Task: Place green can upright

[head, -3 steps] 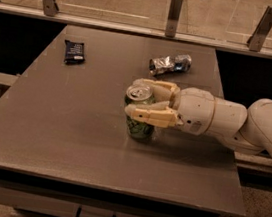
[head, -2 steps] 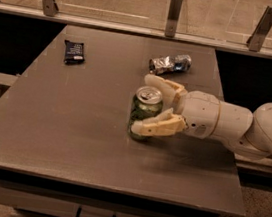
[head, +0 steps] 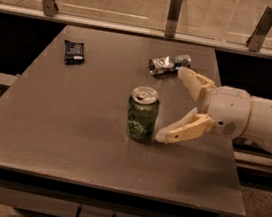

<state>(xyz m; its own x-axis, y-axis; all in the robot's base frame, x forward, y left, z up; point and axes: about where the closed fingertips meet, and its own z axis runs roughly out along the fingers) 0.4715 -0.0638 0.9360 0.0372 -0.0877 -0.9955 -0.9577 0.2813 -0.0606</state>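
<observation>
Your grey table [head: 46,133] is filling most of the frame. The gripper [head: 172,104] is sitting at centre right, having backed off rightward from the green can [head: 142,114] it was straddling a moment ago. Its fingers are spreading wide apart, gripping nothing. The can is standing upright at frame centre, just left of the lower fingertip; you cannot tell whether they are touching. A crushed can [head: 169,64] is lying beside the upper finger and a dark packet [head: 73,52] at upper left. Bare tabletop is stretching left and toward the near edge.
</observation>
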